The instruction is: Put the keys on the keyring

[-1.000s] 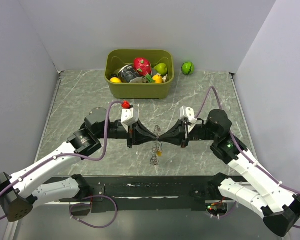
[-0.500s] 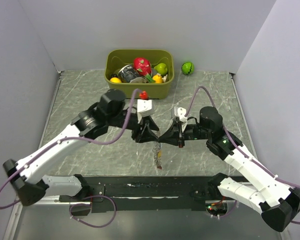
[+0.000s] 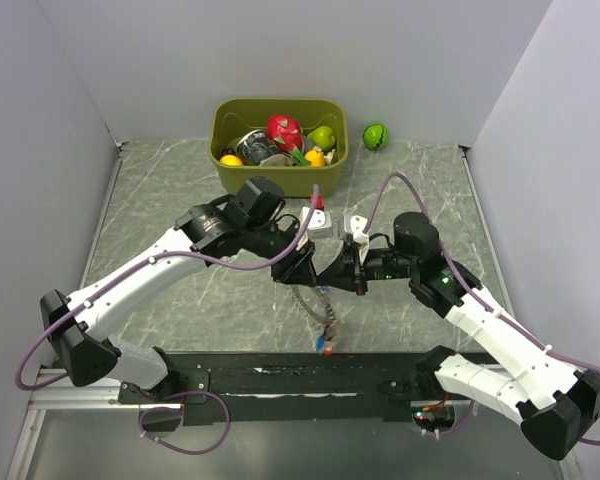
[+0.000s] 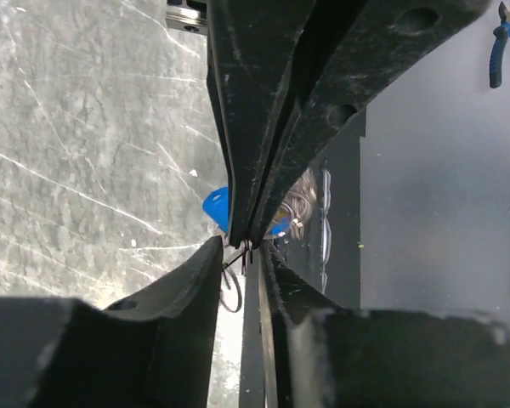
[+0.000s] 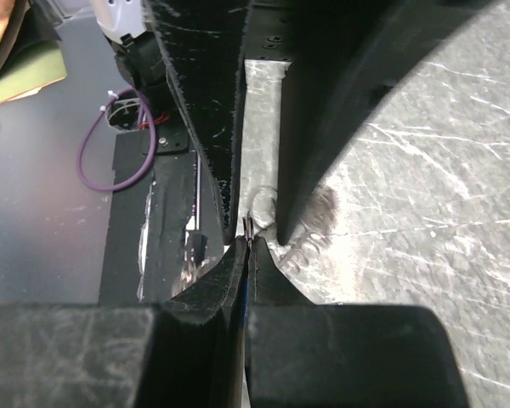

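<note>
The two grippers meet tip to tip above the middle of the table. My right gripper [image 3: 329,277] [image 5: 248,235] is shut on the thin dark wire of the keyring [image 5: 249,223]. My left gripper [image 3: 301,269] [image 4: 245,255] faces it with its jaws a little apart, one either side of that wire and the right fingertips. The keyring [image 3: 311,302] hangs below the grippers. The keys [image 3: 326,342] dangle at its bottom, showing blue and red. A blue key head [image 4: 213,207] shows behind the right fingers in the left wrist view.
An olive bin [image 3: 277,183] of toy fruits stands at the back, a green ball [image 3: 376,135] to its right. A black strip [image 3: 280,375] runs along the near edge. Grey walls close in left, right and back. Blue pliers [image 4: 496,53] lie off the table.
My left arm has swung right and in toward the centre, and its jaws have parted. The right gripper shifted slightly left. The keys now hang lower and further right.
</note>
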Motion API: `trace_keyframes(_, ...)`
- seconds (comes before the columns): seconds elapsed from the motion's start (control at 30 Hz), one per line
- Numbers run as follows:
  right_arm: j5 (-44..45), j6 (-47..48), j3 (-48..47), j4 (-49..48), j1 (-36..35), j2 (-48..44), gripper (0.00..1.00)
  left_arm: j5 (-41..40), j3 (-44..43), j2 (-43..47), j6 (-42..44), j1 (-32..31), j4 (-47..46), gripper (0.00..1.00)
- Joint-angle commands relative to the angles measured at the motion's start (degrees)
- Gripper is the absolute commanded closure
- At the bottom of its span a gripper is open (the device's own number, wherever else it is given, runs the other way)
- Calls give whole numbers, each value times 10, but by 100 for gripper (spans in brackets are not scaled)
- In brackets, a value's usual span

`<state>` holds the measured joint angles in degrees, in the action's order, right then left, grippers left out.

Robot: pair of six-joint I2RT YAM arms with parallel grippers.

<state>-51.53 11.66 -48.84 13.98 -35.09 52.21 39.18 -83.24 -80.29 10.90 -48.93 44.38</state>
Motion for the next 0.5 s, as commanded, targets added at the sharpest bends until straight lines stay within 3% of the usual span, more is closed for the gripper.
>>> trace_keyframes(0.0, -4, 6, -27, -33, -1, -6, 100, -12, -36, -18, 21, 0, 34, 73)
trace_keyframes(0.47, -3, 10, -26, -32, 0, -8, 100, -31, -64, -31, 33, 0, 68, 98)
